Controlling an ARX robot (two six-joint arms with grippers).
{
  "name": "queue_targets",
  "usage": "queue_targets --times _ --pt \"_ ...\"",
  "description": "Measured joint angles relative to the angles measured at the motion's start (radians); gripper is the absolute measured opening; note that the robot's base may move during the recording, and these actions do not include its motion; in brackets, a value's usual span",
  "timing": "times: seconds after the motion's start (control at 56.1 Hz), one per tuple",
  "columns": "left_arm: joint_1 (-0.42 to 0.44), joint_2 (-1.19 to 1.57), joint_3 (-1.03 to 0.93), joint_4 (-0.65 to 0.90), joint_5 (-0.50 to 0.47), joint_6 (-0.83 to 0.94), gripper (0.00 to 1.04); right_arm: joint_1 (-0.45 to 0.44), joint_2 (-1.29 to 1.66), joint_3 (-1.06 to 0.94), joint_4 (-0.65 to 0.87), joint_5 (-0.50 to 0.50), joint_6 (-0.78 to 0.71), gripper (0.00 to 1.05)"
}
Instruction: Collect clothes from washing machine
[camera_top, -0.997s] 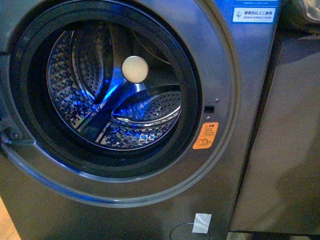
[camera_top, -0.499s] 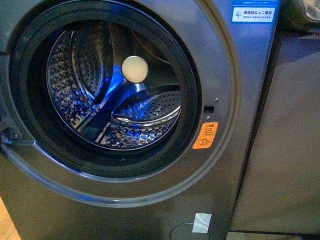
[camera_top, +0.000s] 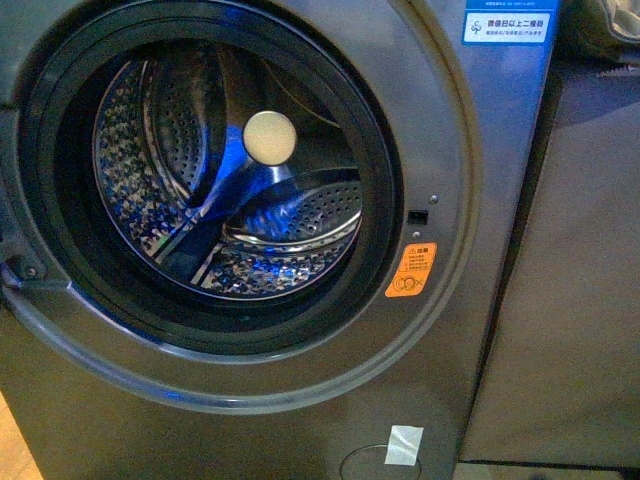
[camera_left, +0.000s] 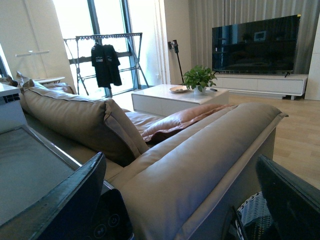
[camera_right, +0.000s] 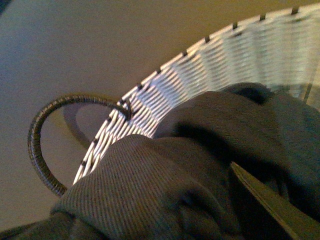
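Observation:
The grey washing machine (camera_top: 470, 300) fills the front view, its black-rimmed porthole open on a perforated steel drum (camera_top: 200, 200) lit blue, with no garment in it. An orange sticker (camera_top: 411, 271) and a small white tag (camera_top: 404, 445) sit on its front. Neither arm shows there. In the right wrist view the dark clothes (camera_right: 165, 190) lie bunched close to the camera against a woven basket wall, and my right gripper (camera_right: 250, 200) is shut on them; one finger (camera_right: 275, 202) shows. My left gripper (camera_left: 182, 200) is open and empty, facing a sofa.
The wicker basket (camera_right: 200, 70) has a white woven wall and a dark wrapped loop handle (camera_right: 40, 140). A beige sofa (camera_left: 200, 155) fills the left wrist view, with basket weave (camera_left: 255, 217) beside it. A grey cabinet (camera_top: 580, 280) stands right of the machine.
The blue light in the drum has shifted and dimmed slightly. Nothing else in the front view has moved.

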Motion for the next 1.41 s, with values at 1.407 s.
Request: queue_targets --times 1.407 --pt "0.0 -0.002 0.002 0.0 0.0 0.0 1.02 -0.043 -0.103 -0.098 0.053 0.112 -1.452 0.97"
